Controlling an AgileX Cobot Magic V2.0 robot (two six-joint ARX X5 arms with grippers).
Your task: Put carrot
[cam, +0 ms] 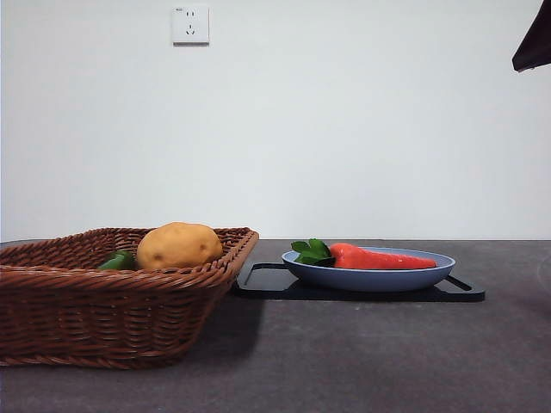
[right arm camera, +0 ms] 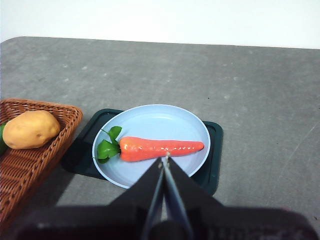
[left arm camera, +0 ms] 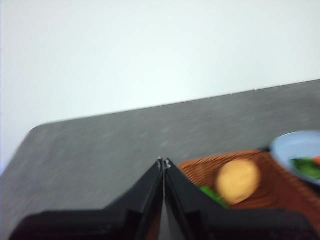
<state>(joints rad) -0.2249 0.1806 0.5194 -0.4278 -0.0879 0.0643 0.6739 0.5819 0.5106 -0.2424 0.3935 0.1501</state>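
Note:
The red-orange carrot (right arm camera: 160,147) with green leaves lies across a light blue plate (right arm camera: 150,120); in the front view the carrot (cam: 379,257) rests in the plate (cam: 370,277) right of centre. My right gripper (right arm camera: 164,159) hovers above the plate's near rim, shut, holding nothing. High at the front view's top right corner a black arm tip (cam: 534,43) shows. My left gripper (left arm camera: 163,162) is shut and empty, up above the basket's side.
A brown wicker basket (cam: 52,292) at the left holds a tan potato (cam: 179,245) and a green vegetable (cam: 118,261). The plate sits on a dark tray (cam: 258,288). A wall socket (cam: 190,24) is on the white wall behind.

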